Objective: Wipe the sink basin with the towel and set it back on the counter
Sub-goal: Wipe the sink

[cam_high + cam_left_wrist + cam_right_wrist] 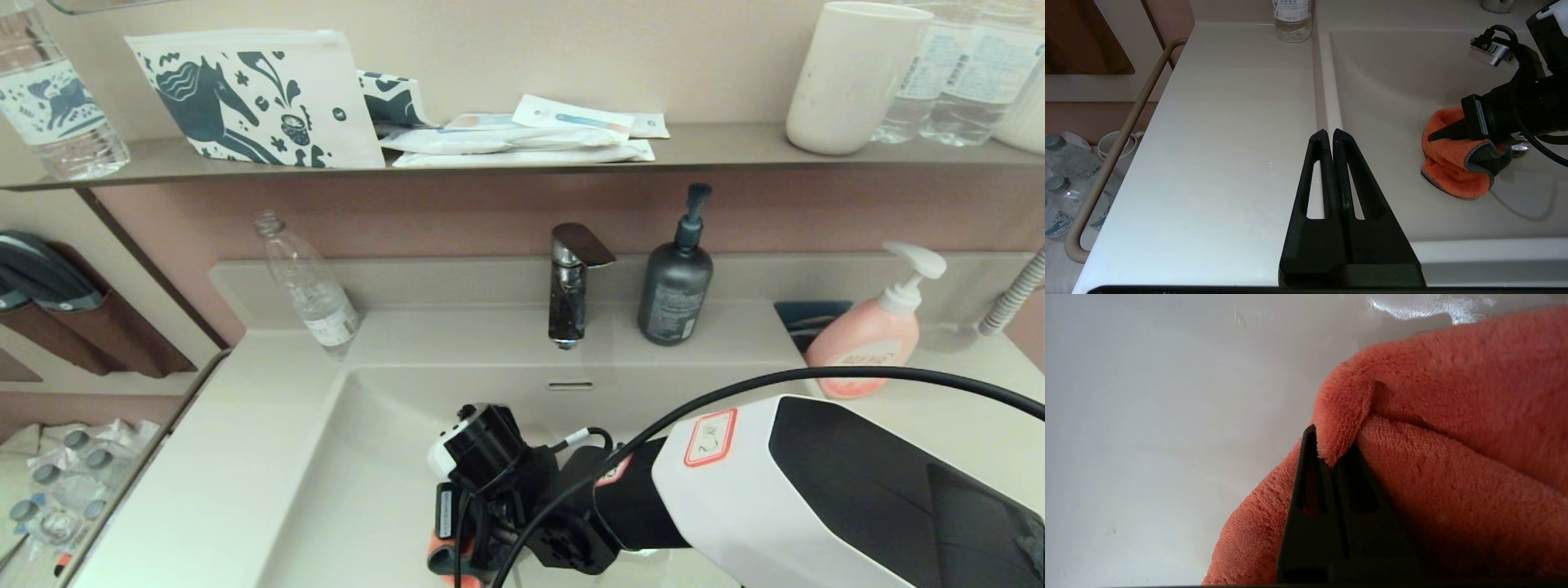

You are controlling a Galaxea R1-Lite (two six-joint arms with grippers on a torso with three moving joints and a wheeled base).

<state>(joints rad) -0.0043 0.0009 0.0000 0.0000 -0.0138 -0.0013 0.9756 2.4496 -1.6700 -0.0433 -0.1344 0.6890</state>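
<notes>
The orange-coral towel [1449,171] lies bunched on the floor of the off-white sink basin [1392,81], its dark grey edging showing. My right gripper [1331,445] is shut on a fold of the towel [1453,416] and presses it against the basin [1147,416]. In the head view my right wrist covers most of the towel [441,543], low in the basin [367,474]. A bit of the chrome drain stopper [1519,147] shows behind the towel. My left gripper [1329,132] is shut on nothing and hovers over the counter [1229,143] beside the basin's left rim.
Behind the basin stand a chrome faucet [571,282], a dark pump bottle [676,286], a pink soap pump bottle [873,331] and a clear plastic bottle [310,286]. A wall shelf [718,147] holds pouches and cups. A metal rail [1114,155] runs along the counter's left edge.
</notes>
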